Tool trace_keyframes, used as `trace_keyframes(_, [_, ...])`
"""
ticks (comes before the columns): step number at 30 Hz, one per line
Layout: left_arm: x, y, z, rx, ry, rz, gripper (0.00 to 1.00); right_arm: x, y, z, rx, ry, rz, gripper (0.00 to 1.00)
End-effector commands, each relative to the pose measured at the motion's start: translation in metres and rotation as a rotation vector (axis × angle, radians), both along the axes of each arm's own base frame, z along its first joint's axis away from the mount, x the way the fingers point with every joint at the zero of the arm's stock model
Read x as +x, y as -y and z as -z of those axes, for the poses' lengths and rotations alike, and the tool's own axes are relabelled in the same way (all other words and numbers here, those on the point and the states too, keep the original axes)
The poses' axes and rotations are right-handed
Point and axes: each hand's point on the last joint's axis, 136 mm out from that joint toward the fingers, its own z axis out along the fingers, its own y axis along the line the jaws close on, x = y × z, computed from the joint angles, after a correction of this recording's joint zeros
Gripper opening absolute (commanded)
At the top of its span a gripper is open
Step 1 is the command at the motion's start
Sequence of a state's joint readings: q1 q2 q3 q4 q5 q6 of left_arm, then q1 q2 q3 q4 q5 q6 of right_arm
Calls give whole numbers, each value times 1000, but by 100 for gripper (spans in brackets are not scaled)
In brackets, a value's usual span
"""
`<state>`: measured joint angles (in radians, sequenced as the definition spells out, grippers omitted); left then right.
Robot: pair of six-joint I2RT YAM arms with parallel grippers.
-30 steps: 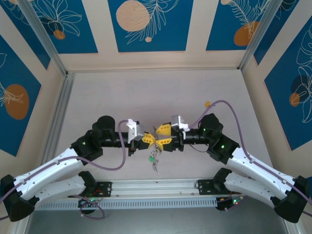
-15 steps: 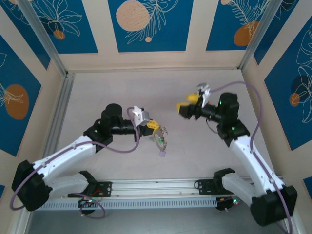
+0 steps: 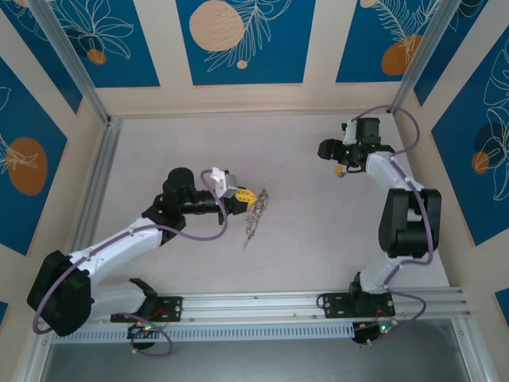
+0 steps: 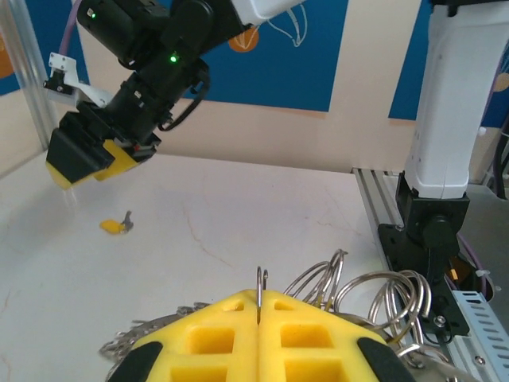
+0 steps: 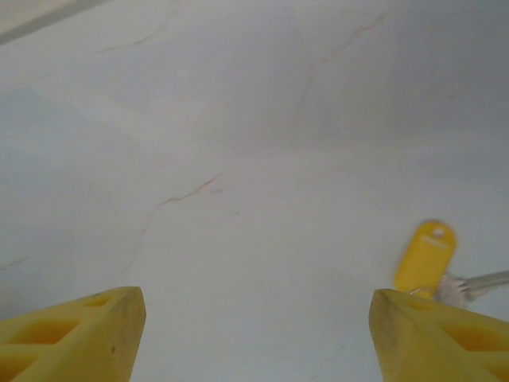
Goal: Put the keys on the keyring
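Note:
My left gripper [image 3: 245, 196] [image 4: 260, 301] is shut on the keyring [image 4: 260, 280], pinching a thin wire loop between its yellow fingers. More wire rings [image 4: 383, 293] bunch to the right and chain-like links [image 4: 139, 345] trail left. From above, the keyring [image 3: 256, 208] hangs over the table's middle with a strand dangling down. Green or lilac keys cannot be made out in the bundle. A small yellow-headed key [image 3: 339, 169] [image 5: 427, 256] [image 4: 115, 225] lies at the back right. My right gripper [image 3: 332, 154] [image 5: 256, 306] [image 4: 79, 161] hovers open just above and beside it, holding nothing.
A metal rail [image 3: 95, 183] runs along the left side of the table and another rail [image 3: 262, 306] along the near edge. The right arm's base and upright link [image 4: 449, 119] stand close on the right in the left wrist view.
The grippers were together at the centre. The right arm has let go, swung to the back right and opened over the yellow-headed key. The left gripper carried the keyring slightly back.

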<state>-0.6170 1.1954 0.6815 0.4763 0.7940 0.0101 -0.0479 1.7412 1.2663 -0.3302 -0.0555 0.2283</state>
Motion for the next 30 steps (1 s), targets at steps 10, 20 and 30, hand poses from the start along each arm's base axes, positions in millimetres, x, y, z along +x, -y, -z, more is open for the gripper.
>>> trace_keyframes(10, [-7,-13,-31,-173,36,48,0,-14,35,74,-163,-328,-49,67])
trace_keyframes(20, [-12,-19,-43,-209,43,57,0,-16,41,102,-283,-404,-75,47])
trace_keyframes(30, [-14,-24,-45,-224,41,50,0,-17,37,120,-349,-438,-102,38])
